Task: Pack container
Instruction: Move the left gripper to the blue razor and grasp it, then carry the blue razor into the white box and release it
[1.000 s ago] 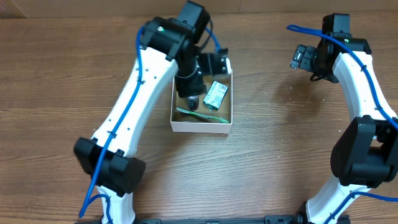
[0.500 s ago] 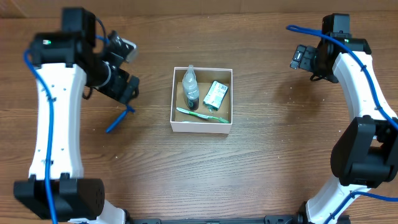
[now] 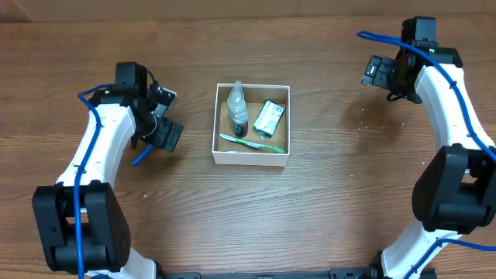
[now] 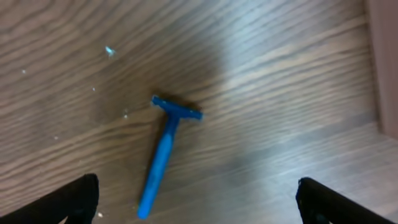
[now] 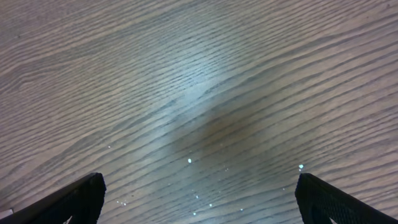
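White container [image 3: 249,160] holding bottle [image 3: 237,108], green toothbrush [image 3: 249,143], green packet [image 3: 269,118], blue razor [image 4: 159,158] outside

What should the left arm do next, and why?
Probably lower the open left fingers around the blue razor and close on its handle. It lies on the table outside the box, between the fingers, while the bottle, toothbrush and green packet are already inside.
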Motion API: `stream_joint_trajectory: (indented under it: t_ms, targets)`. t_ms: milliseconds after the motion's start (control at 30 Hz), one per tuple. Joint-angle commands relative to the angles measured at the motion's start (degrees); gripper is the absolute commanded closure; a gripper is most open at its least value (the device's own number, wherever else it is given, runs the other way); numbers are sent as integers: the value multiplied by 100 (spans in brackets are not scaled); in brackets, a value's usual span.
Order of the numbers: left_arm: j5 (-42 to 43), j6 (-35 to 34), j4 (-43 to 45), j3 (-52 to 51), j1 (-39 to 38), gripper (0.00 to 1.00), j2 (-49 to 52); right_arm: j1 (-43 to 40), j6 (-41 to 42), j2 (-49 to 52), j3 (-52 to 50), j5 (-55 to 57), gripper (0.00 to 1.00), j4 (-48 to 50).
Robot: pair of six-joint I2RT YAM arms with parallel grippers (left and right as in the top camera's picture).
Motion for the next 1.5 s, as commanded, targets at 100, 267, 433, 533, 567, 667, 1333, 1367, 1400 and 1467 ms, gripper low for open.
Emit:
stream_joint_trajectory:
  t_ms: [100, 267, 433, 533, 567, 667, 1333, 1367, 1400, 1467]
  targets:
    - [-184, 181, 610, -507, 330, 0, -20, -2, 44, -208, 131, 42, 0, 31]
    - [-127, 177, 857, -892, 452, 0, -17, -2, 44, -208, 131, 42, 0, 31]
    - [-120, 153, 933, -1056, 452, 0, 96, -2, 44, -208, 131, 42, 0, 31]
    - [-66, 151, 994, -1069, 452, 0, 358, -2, 44, -208, 131, 42, 0, 31]
    - [20, 151, 1016, -1069, 452, 0, 481, -2, 44, -208, 131, 42, 0, 33]
    - [151, 153, 1054, -1069, 452, 0, 824, -2, 44, -208, 131, 42, 0, 31]
    - [280, -573, -83, 669, 398, 96, 1051, -2, 44, -208, 131, 42, 0, 31]
    - [284, -575, -509, 1150, 352, 96, 1051, -2, 44, -208, 131, 42, 0, 31]
    - [328, -570, -896, 1622, 284, 96, 1051, -2, 44, -208, 131, 42, 0, 33]
    - [444, -509, -1641, 2559, 101, 94, 1051, -2, 44, -208, 131, 42, 0, 33]
